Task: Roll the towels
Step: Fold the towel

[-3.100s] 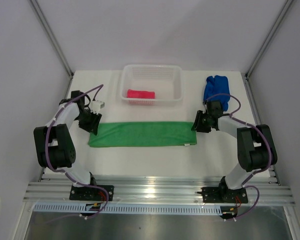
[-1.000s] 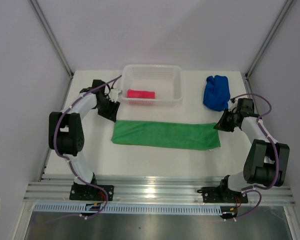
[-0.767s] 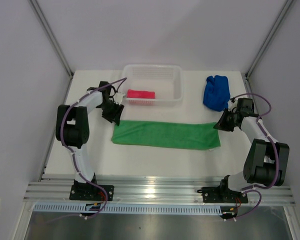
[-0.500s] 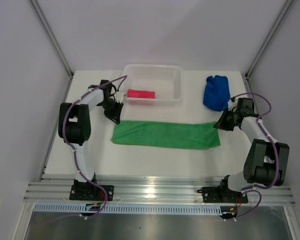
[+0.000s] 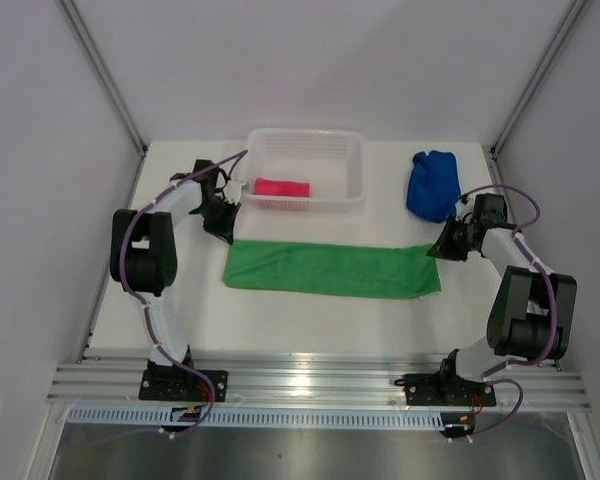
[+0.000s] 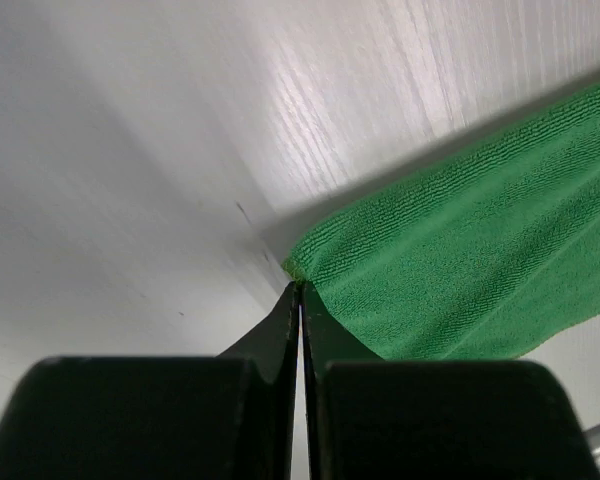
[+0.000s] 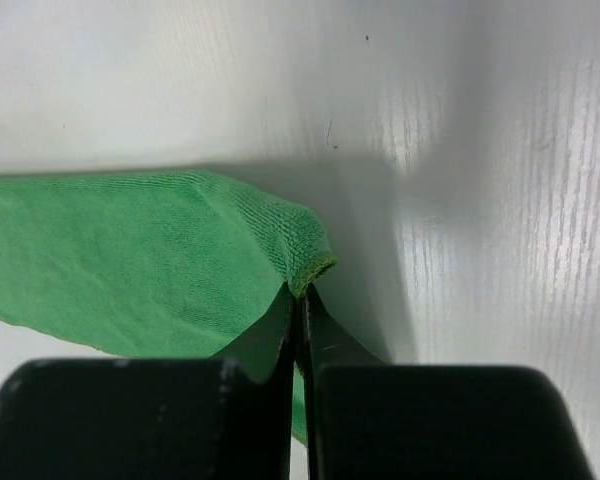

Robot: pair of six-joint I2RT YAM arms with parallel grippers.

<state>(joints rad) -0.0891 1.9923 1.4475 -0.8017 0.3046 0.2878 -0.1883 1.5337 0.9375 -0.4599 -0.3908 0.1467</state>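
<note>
- green towel (image 5: 330, 270) lies flat and spread out as a long strip across the middle of the table (image 5: 280, 325), in front of the basket (image 5: 305, 134)
- left gripper (image 5: 225, 236) is down at the strip's far left corner; in the left wrist view its jaws are closed tight, nipping the very tip of that corner (image 6: 293, 270), and the cloth edge there stands a little off the table with shadow under it
- right gripper (image 5: 436, 250) is at the far right corner; the right wrist view shows its jaws closed on the corner (image 7: 310, 265), which is lifted and curls over the fingertips
- pink towel (image 5: 282, 187) lies rolled inside the basket, near its front wall
- blue towel (image 5: 433, 184) sits bunched in a heap at the table's far right, just behind the right gripper and apart from the green one
</note>
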